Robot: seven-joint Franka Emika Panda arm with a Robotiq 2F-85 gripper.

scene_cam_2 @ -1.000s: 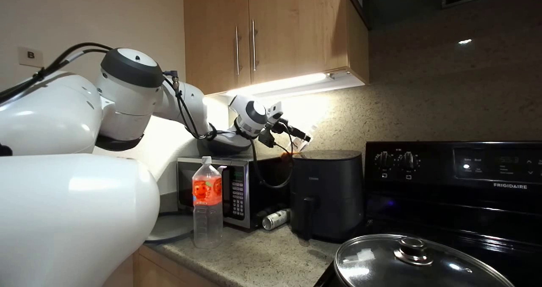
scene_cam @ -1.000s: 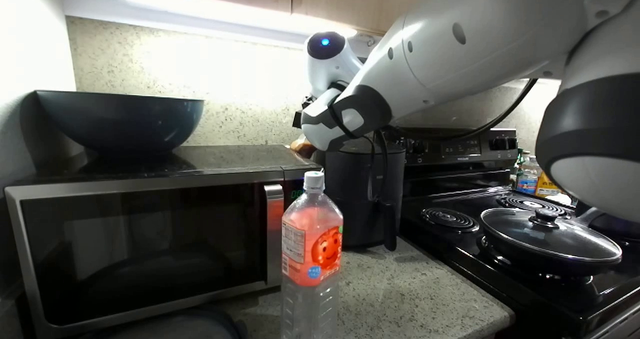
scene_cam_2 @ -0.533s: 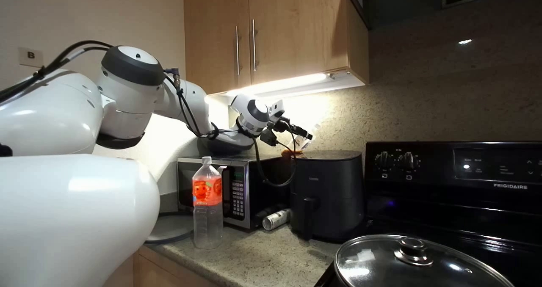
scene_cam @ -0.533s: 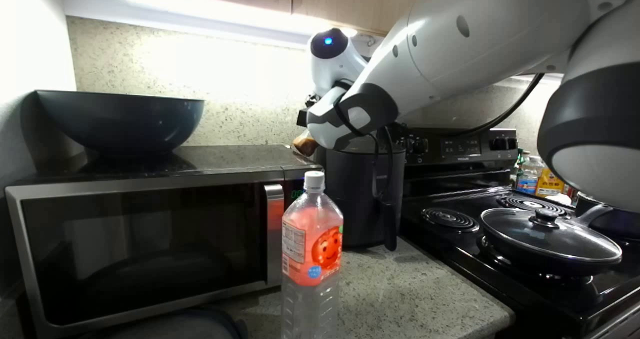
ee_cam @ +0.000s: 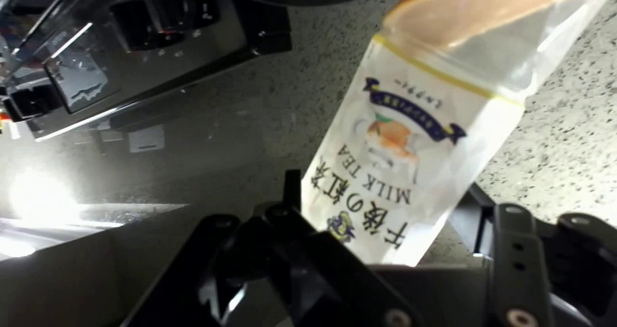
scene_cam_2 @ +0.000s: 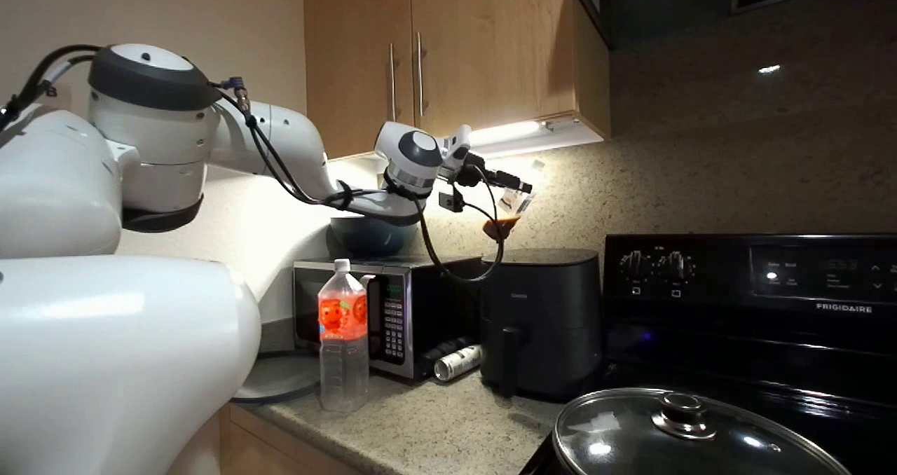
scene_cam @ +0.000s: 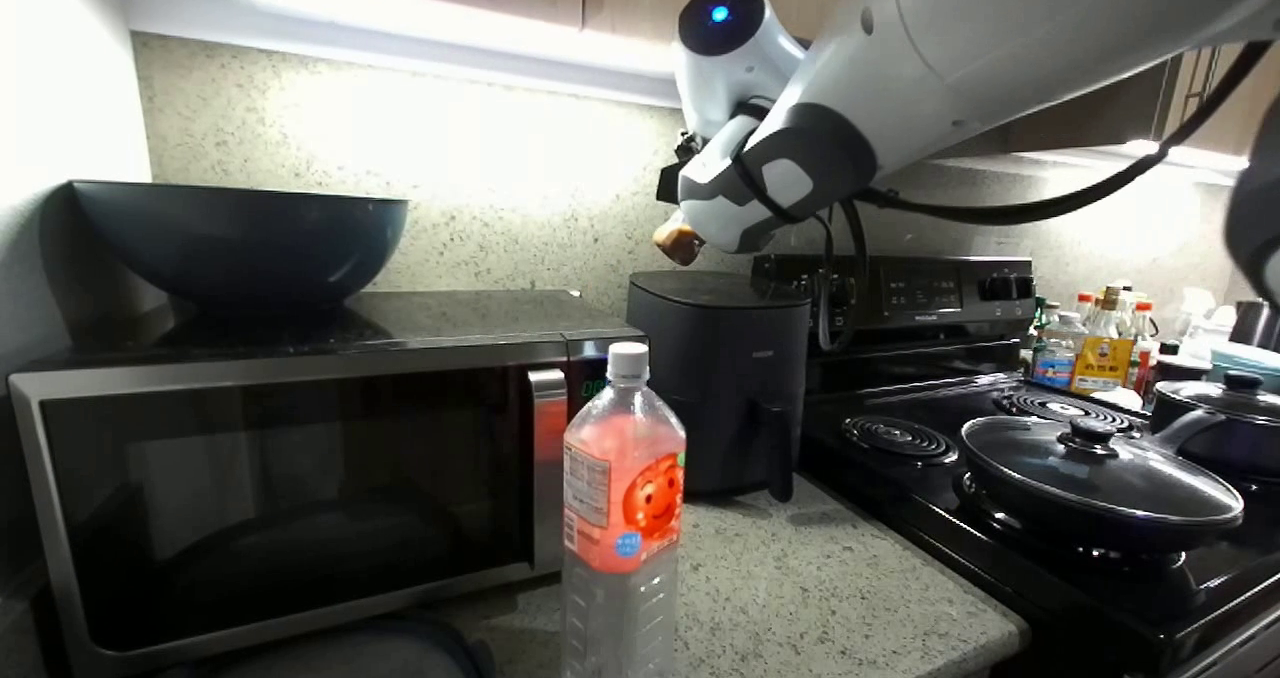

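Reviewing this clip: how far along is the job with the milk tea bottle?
Done: the milk tea bottle looks gripped; the wrist view shows it between the two sides of the hand. Under way: holding it up; in an exterior view it hangs tilted in midair, higher than the air fryer. Left: probably setting it down, since no surface is seen supporting it.

Btls: 1 milk tea btl [ee_cam: 385, 172], 1 red-label btl [scene_cam: 625, 503], + rear btls [scene_cam: 1058, 358] too crowded to ct. Got 1 ea. of microwv [scene_cam: 300, 488], bowl [scene_cam: 240, 248], air fryer [scene_cam: 715, 388], can [scene_cam_2: 459, 361], stove [scene_cam: 900, 493], lidded pan [scene_cam: 1100, 483], lidded pot [scene_cam: 1240, 443]. Also 2 bare coil burners [scene_cam: 900, 438] & 2 cab. handles [scene_cam_2: 420, 76], the latter per an exterior view.
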